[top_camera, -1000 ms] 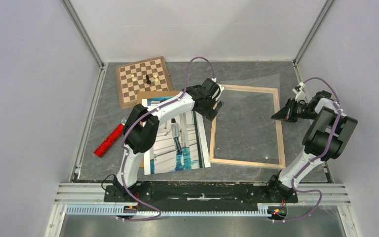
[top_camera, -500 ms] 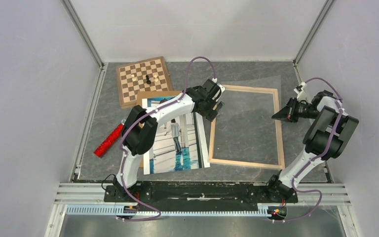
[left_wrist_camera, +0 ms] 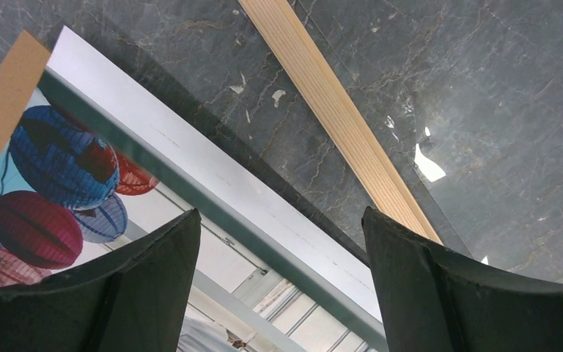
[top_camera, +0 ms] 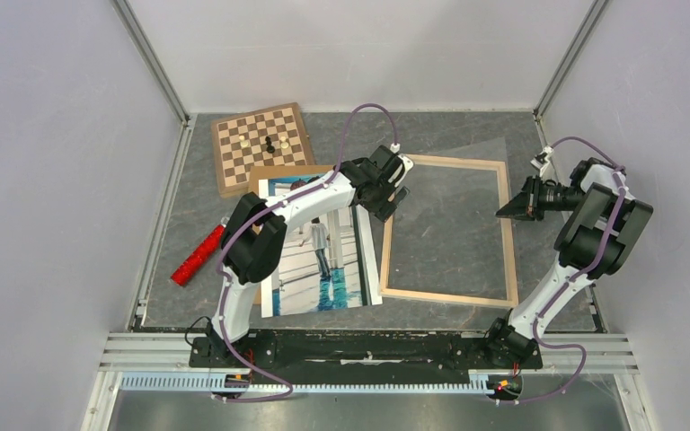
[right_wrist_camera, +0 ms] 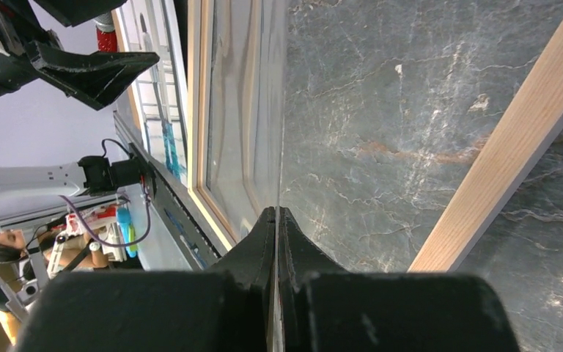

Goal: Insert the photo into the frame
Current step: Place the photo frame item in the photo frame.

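Left wrist view | left gripper (left_wrist_camera: 280, 220) jaws spread wide, empty, over photo (left_wrist_camera: 59, 161) edge beside frame (left_wrist_camera: 337, 117) | right gripper (right_wrist_camera: 276, 220) pinched closed on clear sheet (right_wrist_camera: 245, 110)

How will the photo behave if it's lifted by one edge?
The photo looks thin and broad, so it will probably flop and feel light. Lying flat, partly on the brown board, its edge may be hard to catch.

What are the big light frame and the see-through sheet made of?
The thin-barred rectangular frame looks like pale unpainted wood; grain lines run along its bars. The see-through sheet seems thin glossy plastic, maybe glass: the dark table shows through and it mirrors light.
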`<state>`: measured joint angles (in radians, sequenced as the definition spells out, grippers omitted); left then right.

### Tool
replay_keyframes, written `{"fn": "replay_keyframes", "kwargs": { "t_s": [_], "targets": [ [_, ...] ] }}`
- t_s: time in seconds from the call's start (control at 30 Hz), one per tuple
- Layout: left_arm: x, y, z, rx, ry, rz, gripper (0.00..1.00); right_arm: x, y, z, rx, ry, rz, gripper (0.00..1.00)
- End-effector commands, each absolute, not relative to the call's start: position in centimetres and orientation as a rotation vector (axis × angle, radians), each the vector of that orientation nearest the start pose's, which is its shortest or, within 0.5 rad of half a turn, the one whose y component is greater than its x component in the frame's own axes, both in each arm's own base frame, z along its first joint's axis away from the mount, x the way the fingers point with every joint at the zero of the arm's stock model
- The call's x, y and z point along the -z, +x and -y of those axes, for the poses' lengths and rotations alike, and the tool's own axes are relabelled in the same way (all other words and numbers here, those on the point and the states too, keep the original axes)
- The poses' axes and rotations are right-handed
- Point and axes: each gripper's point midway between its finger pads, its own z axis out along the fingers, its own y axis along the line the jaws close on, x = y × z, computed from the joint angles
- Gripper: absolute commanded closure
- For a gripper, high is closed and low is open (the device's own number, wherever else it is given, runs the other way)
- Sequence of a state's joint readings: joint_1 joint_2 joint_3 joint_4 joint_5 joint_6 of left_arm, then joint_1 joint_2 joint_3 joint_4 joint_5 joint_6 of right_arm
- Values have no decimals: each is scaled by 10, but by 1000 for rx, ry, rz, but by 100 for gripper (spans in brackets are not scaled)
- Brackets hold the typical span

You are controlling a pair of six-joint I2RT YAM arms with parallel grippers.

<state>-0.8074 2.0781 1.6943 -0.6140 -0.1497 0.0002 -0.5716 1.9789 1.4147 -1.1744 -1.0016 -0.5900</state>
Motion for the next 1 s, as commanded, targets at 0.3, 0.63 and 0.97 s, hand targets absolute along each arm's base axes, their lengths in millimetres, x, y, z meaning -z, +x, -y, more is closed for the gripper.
{"fn": "replay_keyframes", "kwargs": {
  "t_s": [0.3, 0.63, 0.97],
  "targets": [
    [-101, 375, 345, 97, 982, -2245, 12, -107, 312, 28, -1466, 182, -2279, 100],
    [-108, 372, 338, 78, 980, -2230, 12, -110, 311, 31, -1492, 241, -2242, 100],
    [-99, 364, 344, 63, 1018, -2221, 12, -112, 306, 40, -1504, 316, -2196, 100]
  ]
}}
